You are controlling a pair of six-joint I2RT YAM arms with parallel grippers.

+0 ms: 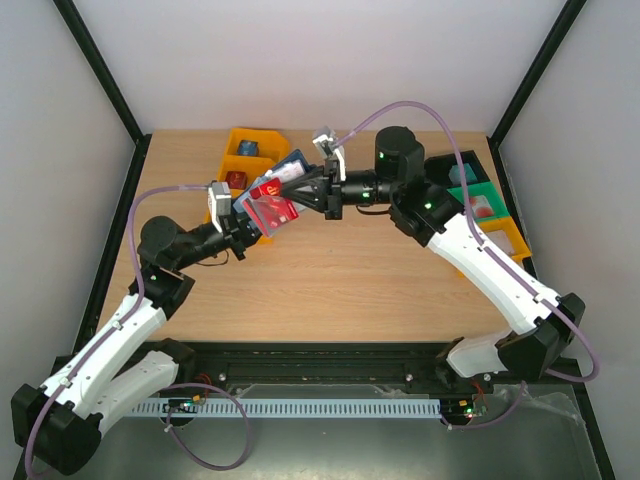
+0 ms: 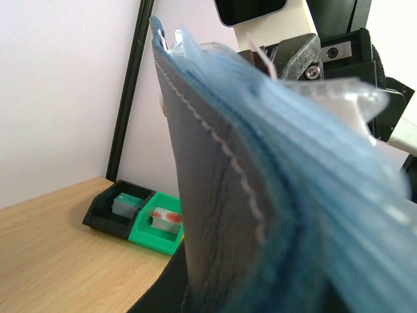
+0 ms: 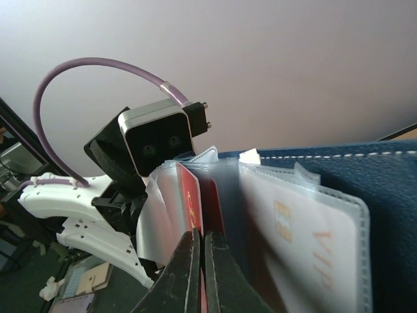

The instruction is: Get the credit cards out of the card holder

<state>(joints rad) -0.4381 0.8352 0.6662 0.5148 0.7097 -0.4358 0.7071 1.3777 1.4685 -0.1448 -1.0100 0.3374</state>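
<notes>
**Top view.** You have two arms over the surface (image 1: 330,290). One card holder (image 1: 290,168) hangs open in the air between them. The left claw (image 1: 238,224) is clenched on the holder's left end, and the right claw (image 1: 318,190) meets it from the right. Two red cards face up. Yellow bins sit at the back. One black bin (image 1: 445,160), one green bin (image 1: 462,192) and one orange bin (image 1: 510,240) line the right edge.

**Left wrist.** You see one navy cover with white stitching and a fan of clear sleeves (image 2: 339,182), too blurred to count. This claw's fingers are hidden.

**Right wrist.** The right claw's two fingers are pressed together on the red card's edge. You can count three credit cards (image 3: 193,199): that red one, a darker red one behind it and one white card (image 3: 293,248) with a gold chip, each in a sleeve.
</notes>
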